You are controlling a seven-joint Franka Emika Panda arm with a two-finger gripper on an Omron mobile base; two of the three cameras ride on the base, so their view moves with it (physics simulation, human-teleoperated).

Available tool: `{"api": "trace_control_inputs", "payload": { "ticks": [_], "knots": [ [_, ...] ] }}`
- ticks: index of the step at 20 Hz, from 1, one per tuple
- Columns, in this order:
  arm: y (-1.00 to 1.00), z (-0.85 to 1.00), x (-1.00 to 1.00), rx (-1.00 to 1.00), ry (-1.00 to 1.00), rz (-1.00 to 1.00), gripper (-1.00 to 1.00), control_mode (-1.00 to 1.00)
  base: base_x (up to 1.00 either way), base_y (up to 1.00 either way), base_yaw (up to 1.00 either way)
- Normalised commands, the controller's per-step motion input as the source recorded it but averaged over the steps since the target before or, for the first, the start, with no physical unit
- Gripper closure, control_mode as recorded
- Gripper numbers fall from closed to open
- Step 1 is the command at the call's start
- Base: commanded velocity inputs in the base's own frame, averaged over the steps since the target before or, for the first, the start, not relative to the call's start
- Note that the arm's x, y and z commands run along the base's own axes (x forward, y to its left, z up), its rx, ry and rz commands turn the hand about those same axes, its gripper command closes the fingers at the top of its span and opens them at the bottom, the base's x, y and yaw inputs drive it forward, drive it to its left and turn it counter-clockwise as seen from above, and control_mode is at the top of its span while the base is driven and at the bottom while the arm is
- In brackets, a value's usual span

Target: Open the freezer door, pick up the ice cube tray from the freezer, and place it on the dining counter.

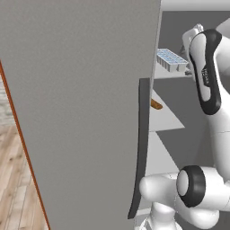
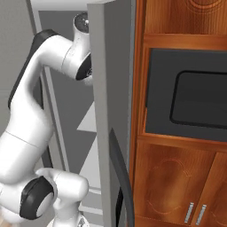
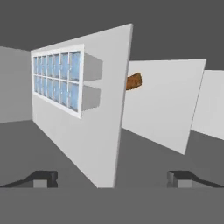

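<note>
Inside the freezer [image 3: 175,30], the ice cube tray [image 3: 58,78] sits on a white shelf [image 3: 109,131], at ten o'clock from the hand [image 3: 113,179]. Its fingers are spread wide and hold nothing. Coming in crooked, they could bump the shelf edge or push the tray deeper.

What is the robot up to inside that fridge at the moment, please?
The freezer door stands open and the arm has reached into the freezer. The gripper, jaws open and holding nothing, faces the ice cube tray, which sits on a white shelf. The tray is not yet grasped.
</note>
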Motion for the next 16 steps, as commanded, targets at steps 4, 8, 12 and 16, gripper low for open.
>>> {"api": "trace_control_inputs", "payload": {
  "ticks": [4,8,12,16],
  "knots": [
    [-0.40,-0.03,0.35,0.08,-0.08,-0.04,-1.00,-1.00,0.00,0.00,0.00],
    [-0.14,-0.26,0.21,0.00,-0.09,-0.04,-1.00,-1.00,0.00,0.00,0.00],
    [-0.01,-0.31,0.21,0.00,-0.13,-0.04,-1.00,-1.00,0.00,0.00,0.00],
    [0.00,-0.19,0.37,0.01,-0.13,-0.02,-1.00,-1.00,0.00,0.00,0.00]
  ]
}}
